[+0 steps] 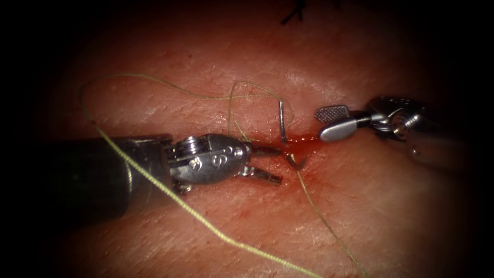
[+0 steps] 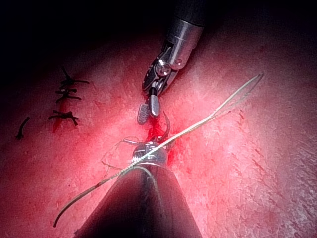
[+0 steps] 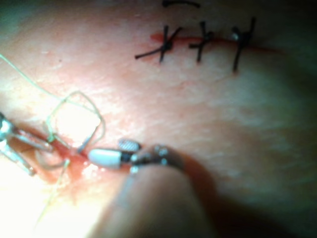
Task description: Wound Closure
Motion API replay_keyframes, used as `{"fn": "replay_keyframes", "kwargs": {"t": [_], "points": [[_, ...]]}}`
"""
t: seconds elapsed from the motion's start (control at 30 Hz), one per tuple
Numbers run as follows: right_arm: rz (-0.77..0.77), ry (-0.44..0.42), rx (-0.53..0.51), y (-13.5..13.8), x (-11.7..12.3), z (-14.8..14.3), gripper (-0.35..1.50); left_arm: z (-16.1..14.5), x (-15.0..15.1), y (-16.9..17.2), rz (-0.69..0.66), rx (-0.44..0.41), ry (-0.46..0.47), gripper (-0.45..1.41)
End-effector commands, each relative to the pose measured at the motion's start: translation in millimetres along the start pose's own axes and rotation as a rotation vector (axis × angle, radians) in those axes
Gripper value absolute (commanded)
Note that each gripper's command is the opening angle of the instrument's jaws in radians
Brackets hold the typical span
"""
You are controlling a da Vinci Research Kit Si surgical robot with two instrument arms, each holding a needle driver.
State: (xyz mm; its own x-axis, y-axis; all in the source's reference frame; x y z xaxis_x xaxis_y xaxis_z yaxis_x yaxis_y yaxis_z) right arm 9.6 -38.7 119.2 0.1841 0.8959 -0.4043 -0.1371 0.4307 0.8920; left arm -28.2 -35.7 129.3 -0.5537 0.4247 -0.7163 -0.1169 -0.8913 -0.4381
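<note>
- The left arm's tool (image 2: 147,151) reaches out from its dark shaft (image 2: 141,208), its tip at the red fluid (image 2: 157,133) on the tissue (image 2: 247,163).
- The right arm's tool (image 2: 148,110) comes in from the far side, its fingers (image 2: 143,114) parted and holding nothing, just beyond that wet patch.
- A curved bit of the needle (image 2: 167,126) arches out of the tissue between the two tools; neither grips it.
- Pale thread (image 2: 218,111) runs slantwise across the left tool's tip, and a finer loop lies beside it.
- Three dark stitches (image 2: 67,94) close the cut farther off, with a cut end of thread (image 2: 22,128) near them.
</note>
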Motion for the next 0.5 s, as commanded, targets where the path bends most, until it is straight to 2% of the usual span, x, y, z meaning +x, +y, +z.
{"fn": "replay_keyframes", "kwargs": {"t": [0.03,0.2,0.43,0.5], "points": [[0.000,0.004,-0.009,0.6,-0.3,0.0,1.31,0.8,-0.1,-0.3,-0.003,0.005,0.000,0.42],[-0.010,0.015,-0.035,0.8,-1.1,-0.7,1.31,1.3,0.1,-0.4,-0.003,0.002,0.006,0.42],[-0.022,0.010,-0.026,1.0,-2.8,-0.3,1.31,3.5,1.0,-0.4,0.001,-0.013,0.020,0.42],[-0.025,0.010,-0.026,1.0,-3.0,-0.3,1.31,4.0,1.3,-0.4,0.005,-0.011,0.023,0.49]]}}
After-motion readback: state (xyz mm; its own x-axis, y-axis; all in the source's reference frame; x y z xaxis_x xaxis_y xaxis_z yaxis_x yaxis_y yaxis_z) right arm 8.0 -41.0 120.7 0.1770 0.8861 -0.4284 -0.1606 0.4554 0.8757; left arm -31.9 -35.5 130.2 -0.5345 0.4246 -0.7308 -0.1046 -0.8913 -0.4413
